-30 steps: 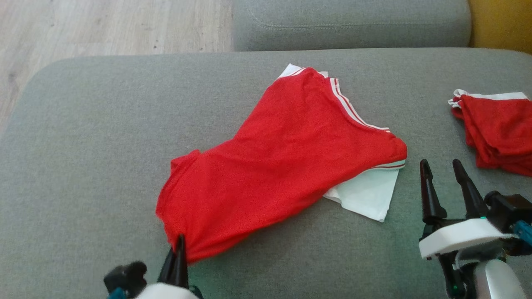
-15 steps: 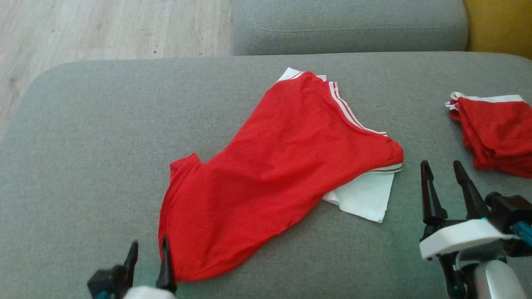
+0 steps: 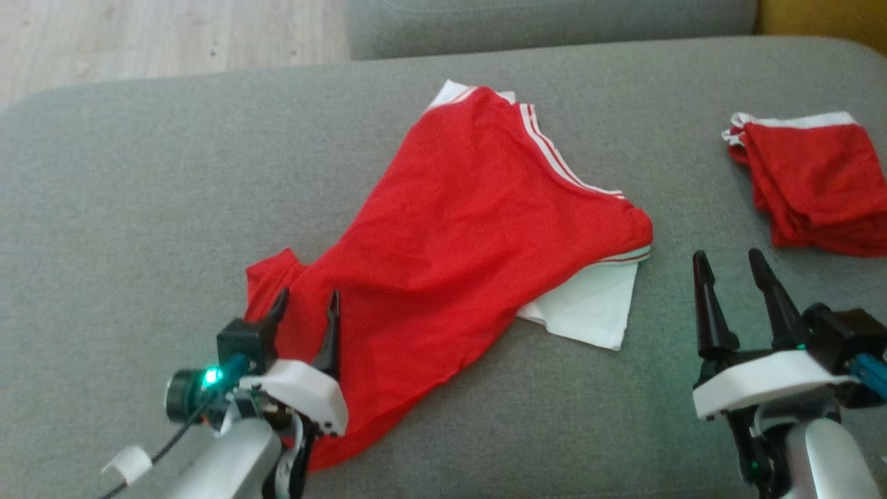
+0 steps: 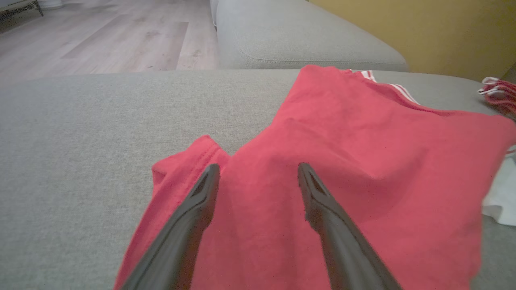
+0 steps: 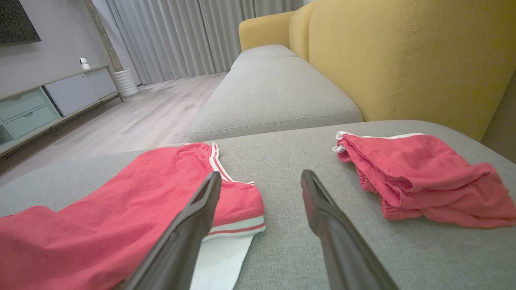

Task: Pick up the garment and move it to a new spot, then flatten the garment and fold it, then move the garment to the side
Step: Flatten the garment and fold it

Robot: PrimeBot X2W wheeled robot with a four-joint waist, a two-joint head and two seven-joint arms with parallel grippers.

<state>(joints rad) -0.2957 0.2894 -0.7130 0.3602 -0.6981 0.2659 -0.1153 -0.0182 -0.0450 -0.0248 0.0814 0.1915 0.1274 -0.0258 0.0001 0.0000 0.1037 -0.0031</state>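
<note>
Garment: the red garment [image 3: 471, 229] with white-striped trim lies in the middle of the grey sofa cushion [image 3: 138, 208], slanting from your near left to your far right. It is spread out but rumpled, and not folded yet.
White panel: a white panel [image 3: 589, 312] of the same garment pokes out from under its right-hand edge, flat on the cushion.
Near-left corner: a small flap [image 4: 181, 169] sits bunched at this corner, beside the main body of cloth.
Left pincer: your left pincer [image 3: 309, 293] is released, jaws apart with nothing between them. It hangs over the garment's near-left end, close to that flap. You cannot tell whether the tips touch the cloth.
Right pincer: your right pincer [image 3: 727, 254] is also released and empty. It is over bare cushion just beside the garment's right end.
Other pile: a second red pile [image 3: 811, 180] lies at the far right, well apart from the garment.
Step in hand: the garment looks placed at its spot, so you are likely at the start of flattening.
Next move: take the bunched near-left corner with the left pincer and the right-hand hem with the right. Then draw them apart so the cloth lies smooth before you fold.
Care: pinch one layer only, since the cloth looks thin and doubled near the white panel. Keep the right arm clear of the other pile.
Around: pale wood floor [image 3: 138, 34] lies beyond the cushion, and a yellow backrest [image 5: 403, 60] stands to the right.
</note>
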